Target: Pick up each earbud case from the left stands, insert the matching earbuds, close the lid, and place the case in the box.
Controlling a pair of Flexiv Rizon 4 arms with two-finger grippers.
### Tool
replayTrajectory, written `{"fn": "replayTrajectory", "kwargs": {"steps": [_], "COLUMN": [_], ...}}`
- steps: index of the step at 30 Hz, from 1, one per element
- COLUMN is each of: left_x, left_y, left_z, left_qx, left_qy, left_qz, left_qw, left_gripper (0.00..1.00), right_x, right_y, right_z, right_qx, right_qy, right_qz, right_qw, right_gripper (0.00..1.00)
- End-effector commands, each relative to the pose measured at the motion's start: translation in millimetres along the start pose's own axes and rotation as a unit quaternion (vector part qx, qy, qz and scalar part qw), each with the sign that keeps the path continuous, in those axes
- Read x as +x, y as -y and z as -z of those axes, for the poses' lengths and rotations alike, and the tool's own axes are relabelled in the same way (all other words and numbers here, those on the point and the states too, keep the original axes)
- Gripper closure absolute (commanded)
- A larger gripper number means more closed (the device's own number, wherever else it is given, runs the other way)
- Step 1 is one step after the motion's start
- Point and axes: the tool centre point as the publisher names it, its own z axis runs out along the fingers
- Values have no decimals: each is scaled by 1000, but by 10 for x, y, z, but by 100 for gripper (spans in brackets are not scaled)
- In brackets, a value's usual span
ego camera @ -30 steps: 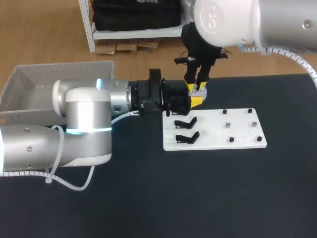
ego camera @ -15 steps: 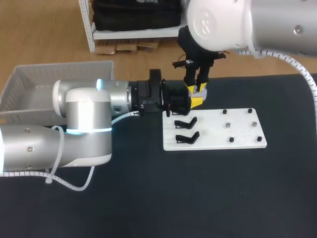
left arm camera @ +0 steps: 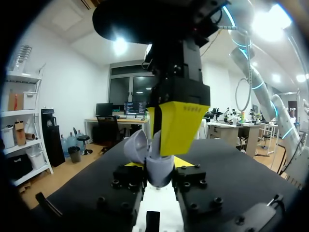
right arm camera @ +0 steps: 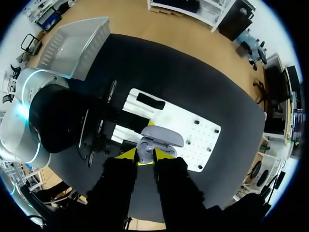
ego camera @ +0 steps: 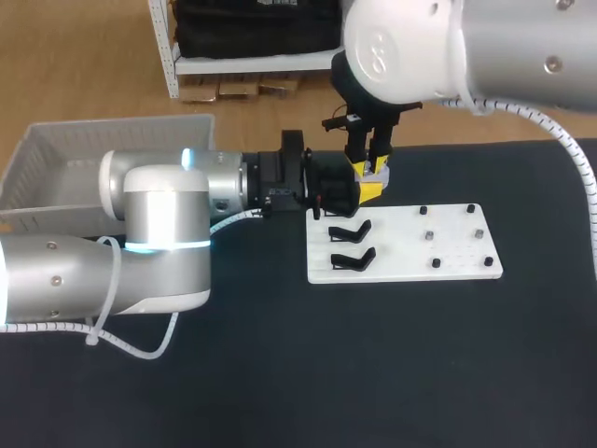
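Note:
A lavender-grey earbud case (ego camera: 376,175) hangs above the back left corner of the white board (ego camera: 448,245), lid open. My left gripper (ego camera: 362,192) reaches in level from the left and is shut on the case body (left arm camera: 159,170); the open lid (left arm camera: 137,147) stands beside it. My right gripper (ego camera: 371,168) comes straight down onto the open case (right arm camera: 163,137). Its yellow tips stand close together on a small lavender earbud (right arm camera: 145,148) at the case's mouth. In the left wrist view a yellow right fingertip (left arm camera: 179,126) hides most of the case's inside.
Two black stands (ego camera: 350,230) (ego camera: 353,259) sit bare on the board's left part, and several small dark pegs (ego camera: 435,263) dot its right part. A pale plastic box (ego camera: 84,159) stands at the table's far left, behind my left arm.
My right arm's upper body has drifted to the left, while its gripper has stayed at the case. The left arm and the case have not moved.

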Motion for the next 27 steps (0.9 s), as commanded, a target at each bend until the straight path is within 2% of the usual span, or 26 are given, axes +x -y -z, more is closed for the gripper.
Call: {"fn": "replayTrajectory", "kwargs": {"steps": [1,6,21,27], "left_x": [-1,-1,-1,-1], "left_y": [14,14,14,14], "left_z": [4,4,4,4], "left_qx": [-4,-4,-4,-4], "left_qy": [3,3,3,3], "left_qz": [-2,-2,-2,-2], "left_qw": [1000,1000,1000,1000], "left_gripper": [100,100,100,100], "right_x": [7,-2,2,17], "right_y": [5,6,23,1], "right_z": [-5,12,36,188], "right_qx": [1,0,3,0], "right_qy": [5,8,9,16], "right_qz": [-2,-2,-2,-1], "right_qw": [1000,1000,1000,1000], "right_gripper": [76,68,66,64]}}
